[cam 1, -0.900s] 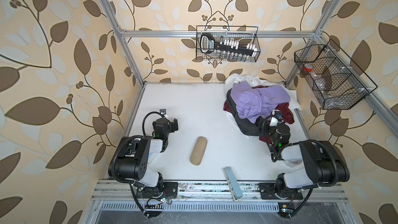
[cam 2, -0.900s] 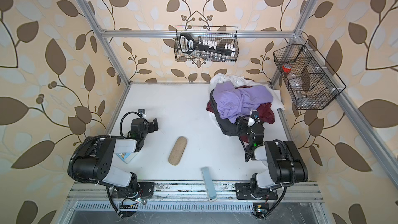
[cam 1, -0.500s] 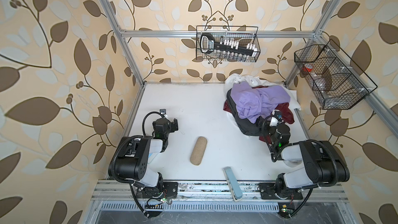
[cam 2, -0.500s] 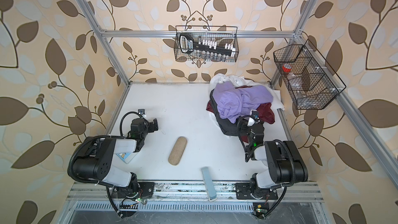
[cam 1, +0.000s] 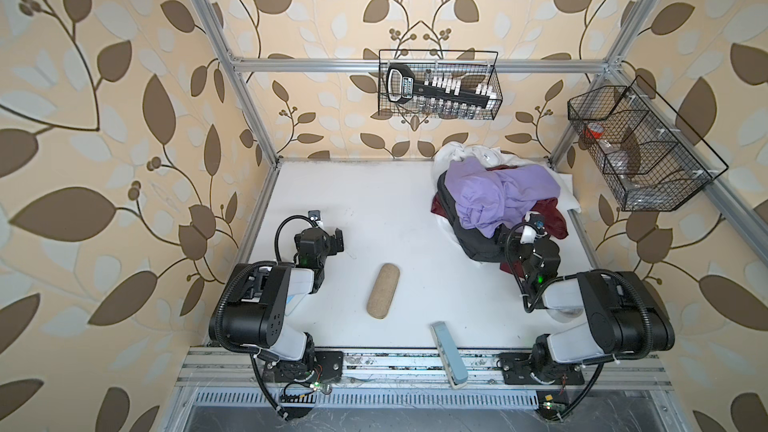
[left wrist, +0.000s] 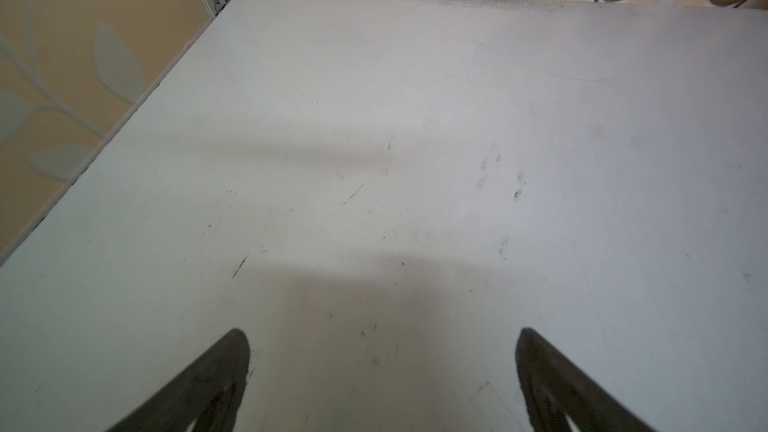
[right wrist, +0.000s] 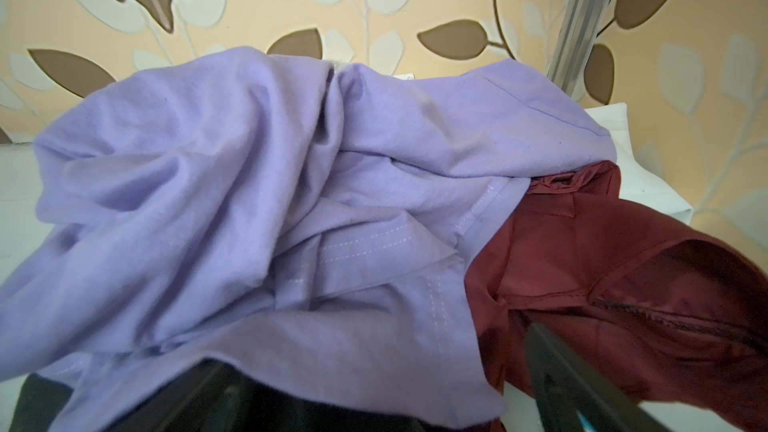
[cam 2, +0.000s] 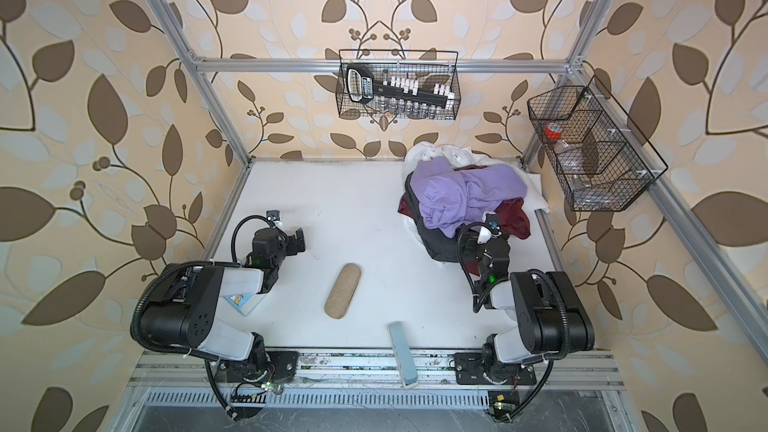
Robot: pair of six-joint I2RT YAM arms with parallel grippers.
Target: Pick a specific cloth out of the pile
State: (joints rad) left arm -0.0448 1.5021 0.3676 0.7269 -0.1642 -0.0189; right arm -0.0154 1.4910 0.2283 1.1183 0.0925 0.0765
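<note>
Black cloth [cam 1: 471, 243] lies at the near bottom of the one pile [cam 1: 498, 197], mostly buried under one lilac garment [right wrist: 249, 180]. We count two grippers, both spread wide and clamping nothing: right gripper [right wrist: 374, 347] at the pile's edge, left gripper [left wrist: 382, 338] over bare table [left wrist: 415, 118]. Only both top views show one tan case [cam 2: 343, 290].

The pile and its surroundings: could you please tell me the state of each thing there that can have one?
cloth, crumpled, mostly under the lilac garment, not gripped.
lilac garment, bunched on top of the pile.
maroon garment, crumpled, partly covered.
tan case, closed, lying flat.
left claw, open, over bare table.
right claw, open, at the pile's near edge.
</note>
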